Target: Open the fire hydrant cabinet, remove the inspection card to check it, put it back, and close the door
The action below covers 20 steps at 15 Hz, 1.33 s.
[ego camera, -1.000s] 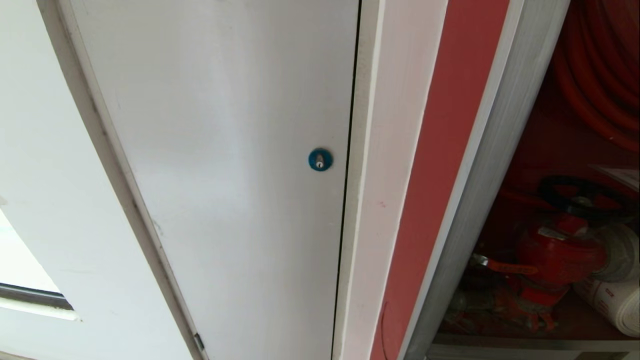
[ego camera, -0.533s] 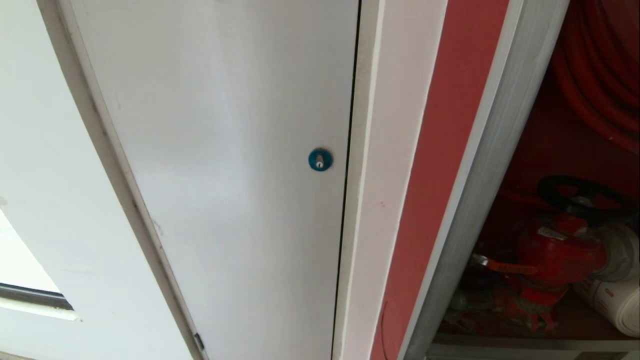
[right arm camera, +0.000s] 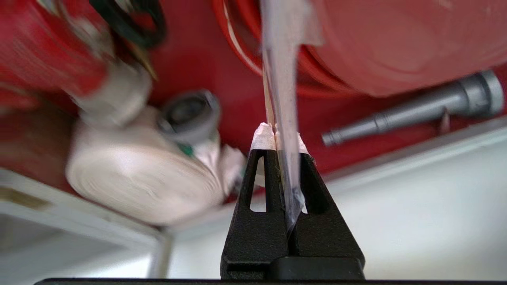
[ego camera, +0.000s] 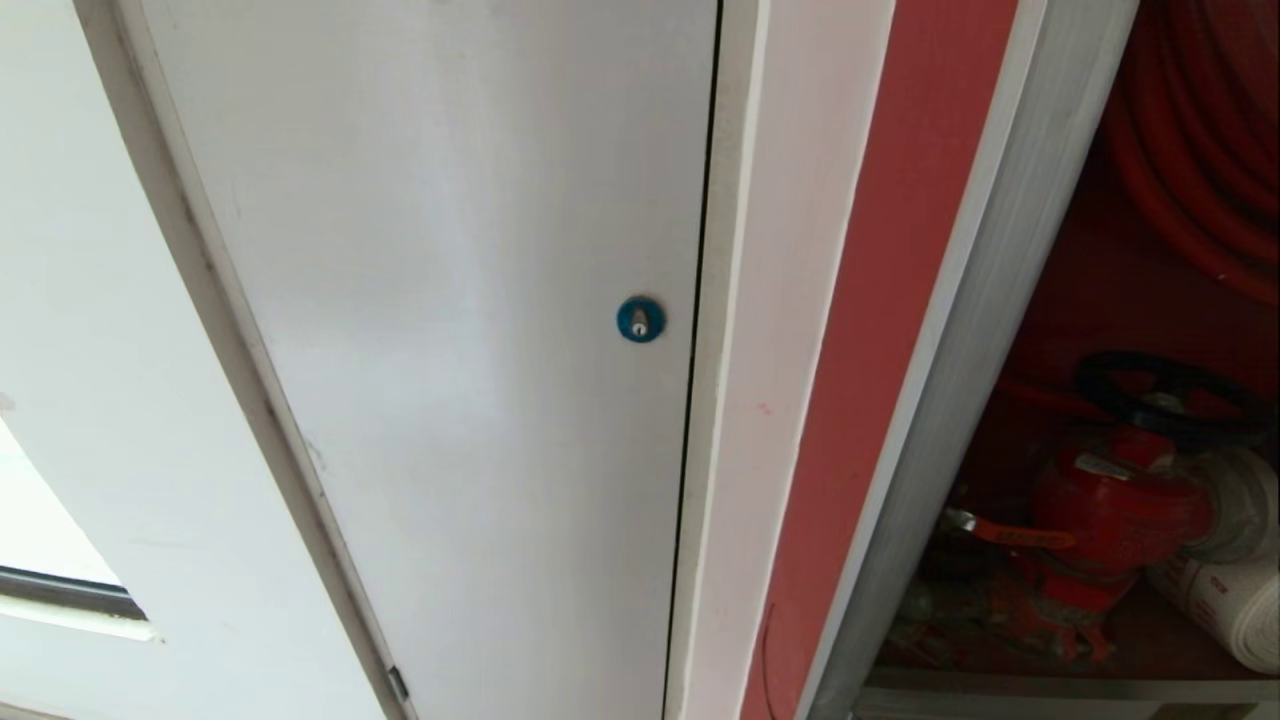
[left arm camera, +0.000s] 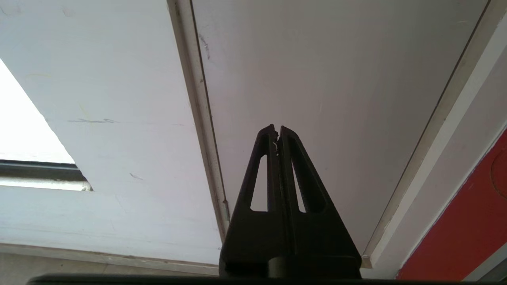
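Pinching the inspection card (right arm camera: pixel 282 79) edge-on, the right gripper (right arm camera: pixel 276 136) faces the fire hydrant cabinet (right arm camera: pixel 190 59).

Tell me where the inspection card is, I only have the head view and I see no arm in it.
Observer: The right gripper is shut on the inspection card, seen edge-on between its fingers in the right wrist view.
Operator: Where is that gripper?
Observer: In front of the open fire hydrant cabinet, facing the white rolled hose and a grey nozzle.
Operator: And the left arm?
Observer: The left gripper is shut and empty, pointing at the white panel.
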Available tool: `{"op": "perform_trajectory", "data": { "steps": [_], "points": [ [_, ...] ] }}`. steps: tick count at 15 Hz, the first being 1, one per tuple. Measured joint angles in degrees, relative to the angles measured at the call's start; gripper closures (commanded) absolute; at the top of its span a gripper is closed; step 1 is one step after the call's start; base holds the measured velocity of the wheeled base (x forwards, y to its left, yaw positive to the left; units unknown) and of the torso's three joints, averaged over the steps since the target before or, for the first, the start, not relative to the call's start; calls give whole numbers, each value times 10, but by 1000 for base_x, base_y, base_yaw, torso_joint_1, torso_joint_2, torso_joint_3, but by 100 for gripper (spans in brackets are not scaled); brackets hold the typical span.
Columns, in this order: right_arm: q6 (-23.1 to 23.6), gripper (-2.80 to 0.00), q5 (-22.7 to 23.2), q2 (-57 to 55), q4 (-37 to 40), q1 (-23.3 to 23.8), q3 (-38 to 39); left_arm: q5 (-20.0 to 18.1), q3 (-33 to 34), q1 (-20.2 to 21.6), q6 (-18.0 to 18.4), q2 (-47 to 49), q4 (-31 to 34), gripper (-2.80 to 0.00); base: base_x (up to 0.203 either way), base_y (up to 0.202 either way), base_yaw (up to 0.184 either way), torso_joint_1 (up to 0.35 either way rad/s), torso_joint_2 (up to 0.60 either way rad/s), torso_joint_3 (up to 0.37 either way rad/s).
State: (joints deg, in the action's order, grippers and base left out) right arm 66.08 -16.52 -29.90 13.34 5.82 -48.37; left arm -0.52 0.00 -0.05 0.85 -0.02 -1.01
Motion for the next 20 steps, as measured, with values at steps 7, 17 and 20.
{"op": "perform_trajectory", "data": {
  "steps": [7, 17, 20],
  "points": [
    [-198, 0, 98, 7, 28, -56, 17, 0, 0, 0, 0, 0, 0, 0, 0, 0, 0, 0, 0, 0],
    [-563, 0, 391, 20, 121, -100, 12, 0, 0, 0, 0, 0, 0, 0, 0, 0, 0, 0, 0, 0],
    [-665, 0, 489, 29, 147, -103, 12, 0, 0, 0, 0, 0, 0, 0, 0, 0, 0, 0, 0, 0]
  ]
}}
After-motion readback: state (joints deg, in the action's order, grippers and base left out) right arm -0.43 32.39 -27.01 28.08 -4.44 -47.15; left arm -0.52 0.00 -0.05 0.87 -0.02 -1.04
